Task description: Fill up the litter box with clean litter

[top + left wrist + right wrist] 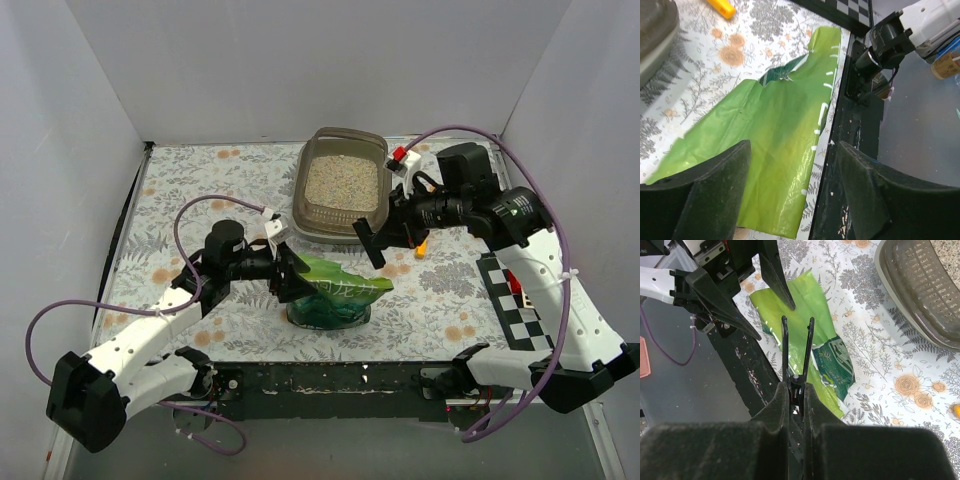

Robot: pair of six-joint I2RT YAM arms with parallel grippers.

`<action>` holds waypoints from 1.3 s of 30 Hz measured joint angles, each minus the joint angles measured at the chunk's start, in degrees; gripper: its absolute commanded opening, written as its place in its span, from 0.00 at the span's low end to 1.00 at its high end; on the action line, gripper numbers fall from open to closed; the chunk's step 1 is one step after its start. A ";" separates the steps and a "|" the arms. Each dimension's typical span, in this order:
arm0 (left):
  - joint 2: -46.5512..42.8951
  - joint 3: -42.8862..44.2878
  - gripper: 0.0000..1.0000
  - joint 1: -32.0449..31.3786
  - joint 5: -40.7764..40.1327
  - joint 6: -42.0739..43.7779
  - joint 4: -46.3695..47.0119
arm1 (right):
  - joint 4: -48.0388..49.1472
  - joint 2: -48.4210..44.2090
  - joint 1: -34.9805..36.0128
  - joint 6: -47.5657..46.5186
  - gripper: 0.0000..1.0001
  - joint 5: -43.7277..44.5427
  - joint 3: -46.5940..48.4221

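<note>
Litter box [300,200], clean litter [341,182] in it, is set just behind the green bag [335,290]. Left hand [792,150] is spread wide at the bag's edge, nothing gripped; right hand [797,390], behind the bag's right end, is clenched on a black clip [785,350]. Pinched by one edge, the slick bag could slip and granules be spilled.

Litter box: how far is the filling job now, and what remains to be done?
Done: the litter box holds a layer of clean litter. In hand: the right gripper is shut on a black clip; the open left gripper hangs over the green bag standing on the table. Left: probably only clipping the bag shut.
</note>
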 measured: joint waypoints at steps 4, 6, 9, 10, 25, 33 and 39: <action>0.76 -2.14 0.57 -1.60 -1.57 0.52 1.07 | -0.44 0.98 0.09 -0.66 0.01 -0.02 -0.11; 1.09 -2.97 0.42 -2.23 -2.45 0.85 2.12 | -0.59 1.40 0.28 -0.96 0.01 -0.02 -0.11; 1.11 -4.11 0.12 -2.86 -3.41 1.05 4.26 | -0.74 1.92 0.92 -1.64 0.01 0.04 -0.11; 1.11 -4.42 0.02 -3.04 -3.58 1.29 4.94 | -0.74 2.12 1.33 -2.14 0.01 0.15 -0.17; 0.57 -5.75 0.00 -4.85 -7.96 2.40 7.08 | 6.29 2.25 11.52 -16.33 0.01 5.86 -9.44; 0.44 -5.75 0.00 -5.18 -8.92 2.38 6.86 | 8.70 1.88 12.83 -22.18 0.01 7.13 -11.21; 0.46 -5.75 0.00 -5.18 -9.81 2.36 6.75 | 9.14 1.81 13.27 -23.32 0.01 6.95 -13.05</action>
